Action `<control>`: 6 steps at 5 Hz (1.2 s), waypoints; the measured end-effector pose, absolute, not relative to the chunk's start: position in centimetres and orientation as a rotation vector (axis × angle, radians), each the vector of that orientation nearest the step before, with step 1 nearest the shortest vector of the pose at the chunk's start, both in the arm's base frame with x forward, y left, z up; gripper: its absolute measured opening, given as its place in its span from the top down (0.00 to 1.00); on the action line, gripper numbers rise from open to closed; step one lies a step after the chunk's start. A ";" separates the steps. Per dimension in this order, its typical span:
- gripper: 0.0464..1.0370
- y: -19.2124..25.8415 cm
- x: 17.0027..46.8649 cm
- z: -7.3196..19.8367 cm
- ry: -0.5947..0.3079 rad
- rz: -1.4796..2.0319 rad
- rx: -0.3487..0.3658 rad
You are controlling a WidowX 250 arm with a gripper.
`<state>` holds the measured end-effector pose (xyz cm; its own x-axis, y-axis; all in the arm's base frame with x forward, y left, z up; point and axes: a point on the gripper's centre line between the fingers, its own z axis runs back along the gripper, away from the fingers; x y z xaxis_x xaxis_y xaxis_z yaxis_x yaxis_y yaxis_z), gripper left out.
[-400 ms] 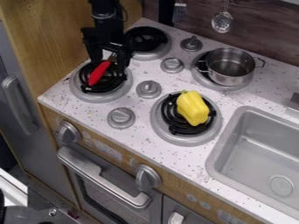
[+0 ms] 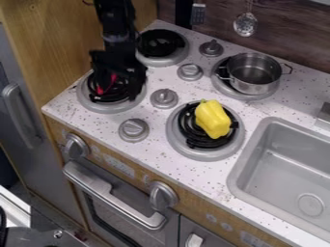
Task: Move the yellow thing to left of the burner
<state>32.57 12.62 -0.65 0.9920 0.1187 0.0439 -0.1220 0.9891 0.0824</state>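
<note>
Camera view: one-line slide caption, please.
Yellow pepper on the front right burner; black gripper over a red item at the front left burner.

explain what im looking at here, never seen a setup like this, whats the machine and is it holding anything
The machine is a black robot arm, coming in from the top edge, with a gripper at its end. A fixed camera looks down at a slant on a toy kitchen.

The gripper is low over the front left burner. Something red shows there, but I can't tell whether it is held.

A yellow toy pepper sits on the front right burner, away from the gripper. Behind it, a metal pot stands on another burner. The sink is at the right.
</note>
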 end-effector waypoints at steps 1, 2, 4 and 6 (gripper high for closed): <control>0.04 9.0 31.7 1.8 -0.064 0.090 0.128; 0.04 5.1 30.8 4.1 -0.047 0.158 0.171; 0.04 -1.8 32.7 4.8 -0.027 0.359 0.090; 0.04 -3.5 37.1 1.1 0.008 0.484 0.010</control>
